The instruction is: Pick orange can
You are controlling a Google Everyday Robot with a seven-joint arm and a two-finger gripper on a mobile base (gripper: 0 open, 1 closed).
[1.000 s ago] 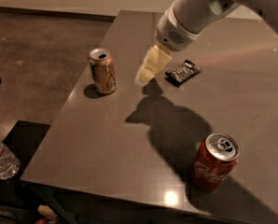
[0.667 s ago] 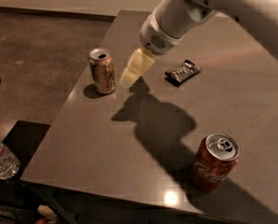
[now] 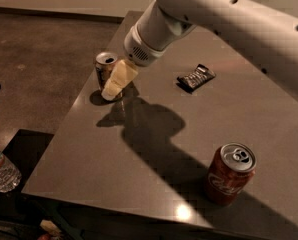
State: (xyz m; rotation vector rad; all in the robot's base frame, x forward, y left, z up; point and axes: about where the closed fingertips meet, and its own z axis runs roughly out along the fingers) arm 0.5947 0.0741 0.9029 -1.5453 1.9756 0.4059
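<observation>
**Q:** Since a second ago, what has moved?

**R:** Only the arm (image 3: 224, 19). It has swung left across the surface (image 3: 89, 159), carrying the gripper (image 3: 114, 86) from a spot beside the wrapped bar (image 3: 196, 77) over to the orange can (image 3: 103, 70). Both cans and the bar lie where they lay before.

**Q:** Where does the gripper sit now?

**R:** Low over the far left part of the surface, slanting down and to the left from the arm's round white wrist. Its pale tip is right up against the right side of the orange can and covers part of the can's lower body from this view.

**Q:** Have the jaws got hold of the can?

**R:** I cannot tell. They read as one pale block overlapping the can, so how far apart they stand, and whether the can is between them or merely behind them, does not show.

**Q:** And the can itself?

**R:** Upright on the surface near the far left edge, its silver top showing. It has not been lifted.

**Q:** What else is there?

**R:** A red can (image 3: 230, 176) with white script stands upright near the front right, well apart from the orange one. The wrapped bar, dark and shiny, lies flat to the right of the gripper. The arm's shadow (image 3: 149, 129) runs from the orange can down towards the red can. Off the surface, low at the left, part of a clear plastic bottle (image 3: 1, 171) is visible.
</observation>
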